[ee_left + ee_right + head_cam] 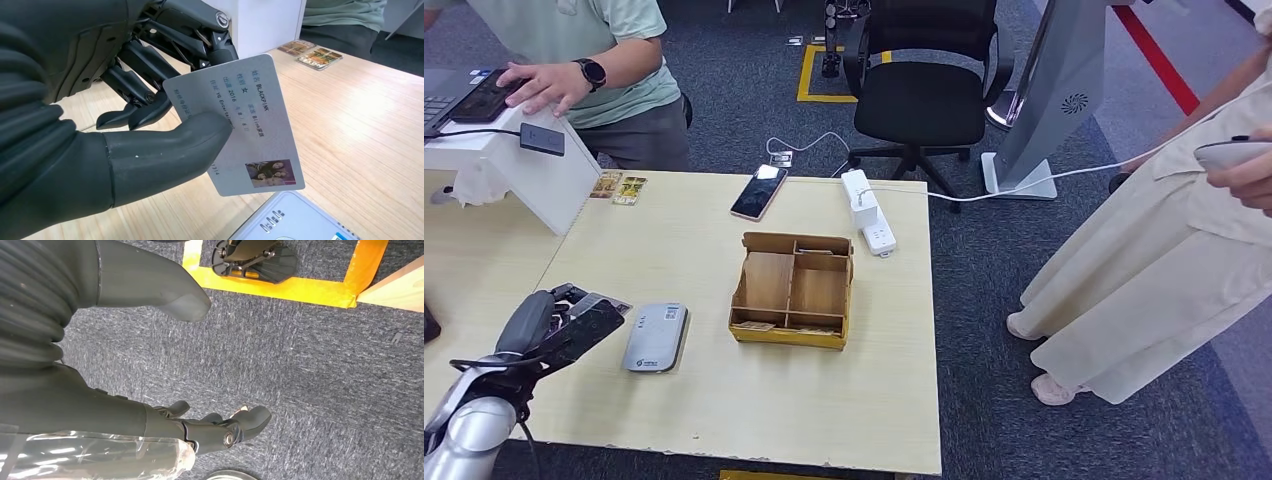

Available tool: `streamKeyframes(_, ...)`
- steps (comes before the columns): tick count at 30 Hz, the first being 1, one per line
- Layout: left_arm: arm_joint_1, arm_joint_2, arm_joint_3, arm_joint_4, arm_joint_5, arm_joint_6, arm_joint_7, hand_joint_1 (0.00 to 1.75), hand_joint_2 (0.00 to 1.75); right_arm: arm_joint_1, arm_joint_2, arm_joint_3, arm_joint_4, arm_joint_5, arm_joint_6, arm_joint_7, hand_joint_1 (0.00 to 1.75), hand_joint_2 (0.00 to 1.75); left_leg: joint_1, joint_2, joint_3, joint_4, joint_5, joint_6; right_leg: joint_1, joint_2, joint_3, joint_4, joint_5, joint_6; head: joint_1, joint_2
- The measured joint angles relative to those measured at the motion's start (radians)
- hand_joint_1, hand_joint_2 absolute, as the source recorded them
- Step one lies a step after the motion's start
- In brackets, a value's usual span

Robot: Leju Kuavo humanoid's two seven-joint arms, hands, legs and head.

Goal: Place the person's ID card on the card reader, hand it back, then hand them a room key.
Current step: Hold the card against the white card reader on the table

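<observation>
left hand: low at 8 o'clock of the table, thumb pressed on the face of the ID card, dark fingers behind it; card pinched, held tilted above the tabletop.
ID card: pale, printed text, small photo in one corner; in the left wrist view its lower edge hangs just over the card reader, whether touching I cannot tell.
card reader: grey, flat on the table, just beside the left hand at its 3 o'clock.
right hand: hangs over blue-grey carpet, thumb apart from the fingers, nothing in it.
table: light wood.
wooden organiser: compartmented box mid-table, at 3 o'clock of the reader, apart from it.
phone: lies at the far edge, 12 o'clock of the organiser.
power strip: white, far right corner, white cable running off toward 3 o'clock.
small cards: pair at the far edge, 10 o'clock of the phone, beside a white stand.
seated person: green shirt, watch, hand on a dark device at 11 o'clock.
standing person: beige clothes, 3 o'clock of the table, holds a pale object.
office chair: black, 12 o'clock beyond the table.
</observation>
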Motion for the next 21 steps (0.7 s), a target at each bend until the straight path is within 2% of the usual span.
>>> streamKeyframes(12,-0.011,0.081,-0.046,0.006,-0.041,-0.104,0.035,1.75,1.75,-0.014,-0.003,0.027,0.0,0.019,0.017,0.017,0.0,1.75,0.0,0.0,0.0,0.0,0.0,0.0,0.0,0.0,0.0,0.0,0.0,0.0,0.0,0.0)
streamKeyframes(21,-0.013,0.101,-0.081,0.008,0.018,-0.111,0.002,1.75,1.75,-0.02,-0.003,0.045,0.0,0.021,0.018,0.019,0.0,1.75,0.0,0.0,0.0,0.0,0.0,0.0,0.0,0.0,0.0,0.0,0.0,0.0,0.001,0.0)
